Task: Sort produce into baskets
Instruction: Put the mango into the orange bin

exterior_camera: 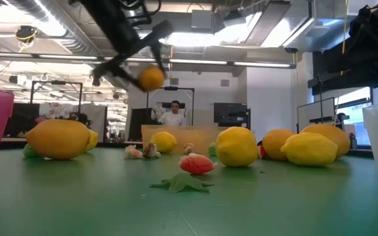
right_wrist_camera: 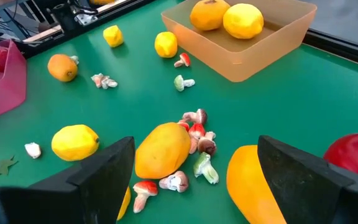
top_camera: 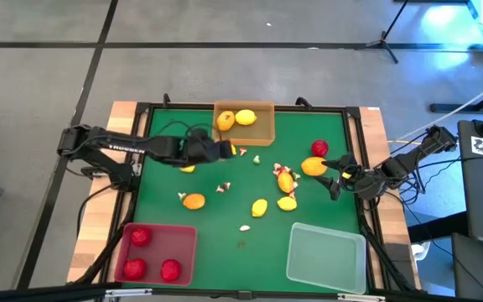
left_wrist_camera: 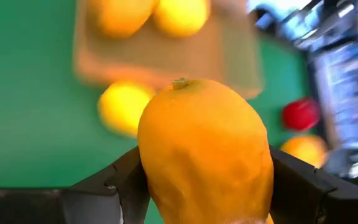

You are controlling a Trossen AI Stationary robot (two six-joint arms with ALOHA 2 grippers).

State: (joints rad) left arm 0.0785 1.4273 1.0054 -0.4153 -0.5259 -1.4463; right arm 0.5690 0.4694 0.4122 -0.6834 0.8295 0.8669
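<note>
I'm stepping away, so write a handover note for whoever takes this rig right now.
Left gripper: shut on an orange fruit, raised near the orange-tan basket.
Right gripper: open, low over the loose pile, holding nothing.
Done: three red fruits in the red basket; two yellow-orange fruits in the orange-tan basket.
Left: the clear basket is empty; one red fruit, several yellow and orange fruits and the mushroom bits remain on the table.

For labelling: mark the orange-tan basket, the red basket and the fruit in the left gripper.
orange-tan basket [top_camera: 267,126], high view, right wall.
red basket [top_camera: 187,239], high view, bare floor.
orange fruit [left_wrist_camera: 207,155], left wrist view, its middle.
</note>
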